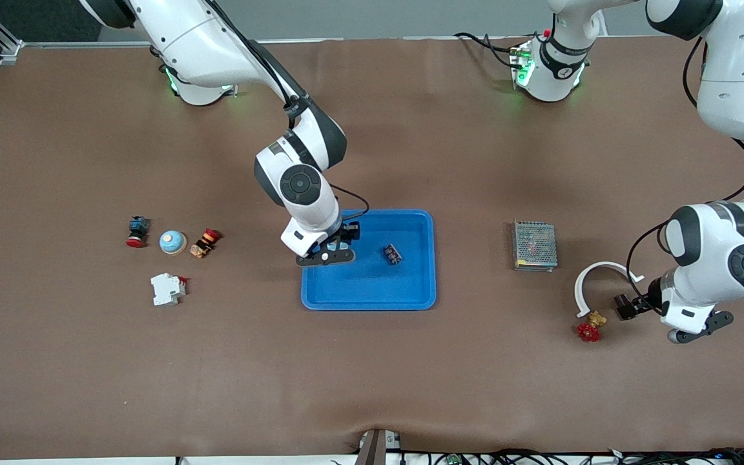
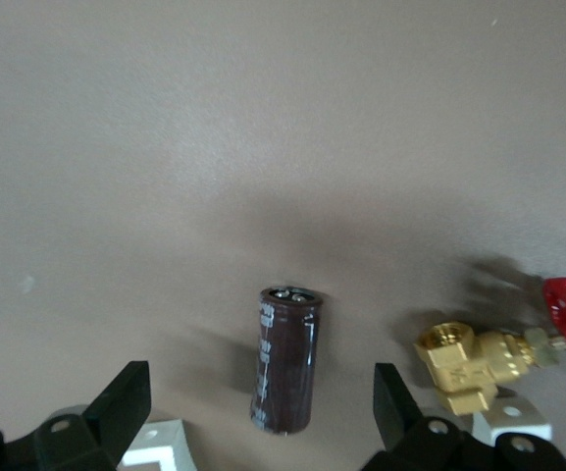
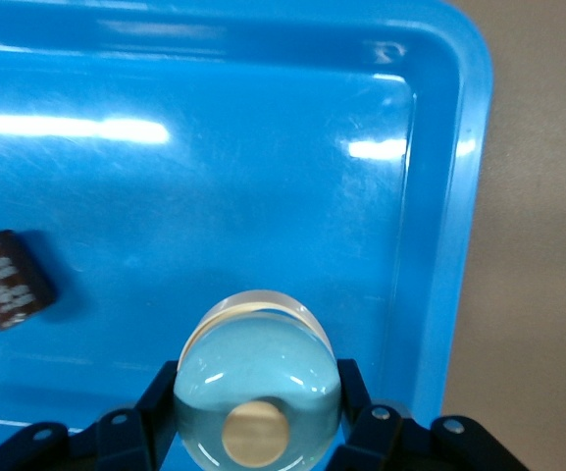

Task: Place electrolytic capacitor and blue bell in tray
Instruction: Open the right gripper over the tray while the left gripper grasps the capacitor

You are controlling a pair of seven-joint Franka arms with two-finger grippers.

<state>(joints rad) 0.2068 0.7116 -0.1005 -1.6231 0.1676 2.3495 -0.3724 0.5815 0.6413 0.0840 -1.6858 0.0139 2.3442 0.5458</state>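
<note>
Red valve [image 1: 588, 332] beside open left gripper [image 1: 628, 305] — right gripper [image 3: 253, 444] clamps blue bell [image 3: 257, 394].

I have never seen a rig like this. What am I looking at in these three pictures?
Two white robot arms, each ending in a two-finger gripper, work at a brown table. The wide picture looks down from across the table; the other two come from cameras on the wrists. The right gripper holds a blue bell over the blue tray, where a small dark part lies. The left gripper hangs open over the electrolytic capacitor, which lies on the table beside a brass valve. A second bell and a mesh box also lie on the table.
</note>
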